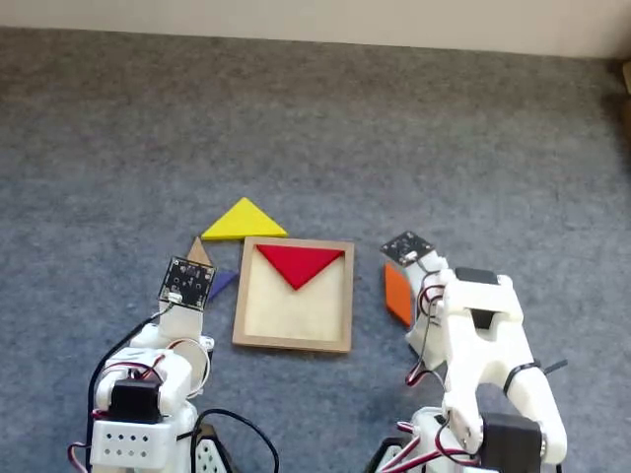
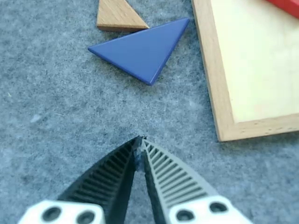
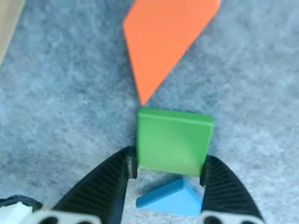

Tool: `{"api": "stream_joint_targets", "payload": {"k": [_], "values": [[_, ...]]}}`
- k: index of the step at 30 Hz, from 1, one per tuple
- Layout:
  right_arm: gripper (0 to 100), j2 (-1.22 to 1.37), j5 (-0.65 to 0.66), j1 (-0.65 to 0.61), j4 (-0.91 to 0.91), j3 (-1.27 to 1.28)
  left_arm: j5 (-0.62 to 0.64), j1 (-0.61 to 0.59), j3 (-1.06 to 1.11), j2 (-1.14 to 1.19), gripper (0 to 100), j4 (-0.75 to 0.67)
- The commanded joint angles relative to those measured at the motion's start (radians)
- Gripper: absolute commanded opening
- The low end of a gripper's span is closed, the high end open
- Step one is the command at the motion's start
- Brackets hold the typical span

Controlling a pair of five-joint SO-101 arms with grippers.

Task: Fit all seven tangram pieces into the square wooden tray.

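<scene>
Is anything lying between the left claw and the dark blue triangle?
Nothing visible does: bare grey felt separates the shut left claw from the dark blue triangle. The small wooden triangle lies past it, and the tray lies beside it.

**Colours around the tray**

You see a pale wooden tray (image 1: 293,342) holding a red triangle (image 1: 299,262). Left of it are a yellow triangle (image 1: 244,222), a tan triangle (image 2: 117,16) and a navy triangle (image 2: 142,49). Right of it are an orange parallelogram (image 3: 166,37), a green square (image 3: 173,140) and a light-blue triangle (image 3: 169,198). Grey felt (image 1: 315,118) lies beneath.
</scene>
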Motion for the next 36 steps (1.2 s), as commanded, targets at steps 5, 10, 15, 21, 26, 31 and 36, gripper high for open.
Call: {"api": "stream_joint_targets", "payload": {"k": [5, 10, 15, 21, 26, 31, 36], "values": [[14.9, 0.03, 0.018, -0.01, 0.09, -0.142, 0.0, -0.005, 0.019, -0.019, 0, 0.006], [14.8, 0.03, 0.018, -0.01, 0.136, -0.193, 0.0, -0.005, 0.019, -0.019, 0, 0.006], [14.8, 0.03, 0.017, -0.01, 0.236, -0.28, 0.0, -0.005, 0.019, -0.019, 0, 0.006], [14.8, 0.03, -0.025, -0.024, 0.289, -0.389, 0.0, -0.005, 0.019, -0.019, 0, 0.006], [14.8, 0.03, -0.098, -0.139, 0.286, -0.446, 0.0, -0.005, 0.019, -0.019, 0, 0.006], [14.8, 0.039, -0.19, -0.314, 0.262, -0.49, 0.0, -0.005, 0.019, -0.019, 0, 0.006], [14.8, 0.041, -0.295, -0.435, 0.105, -0.492, 0.0, -0.005, 0.019, -0.019, 0, 0.006]]}}
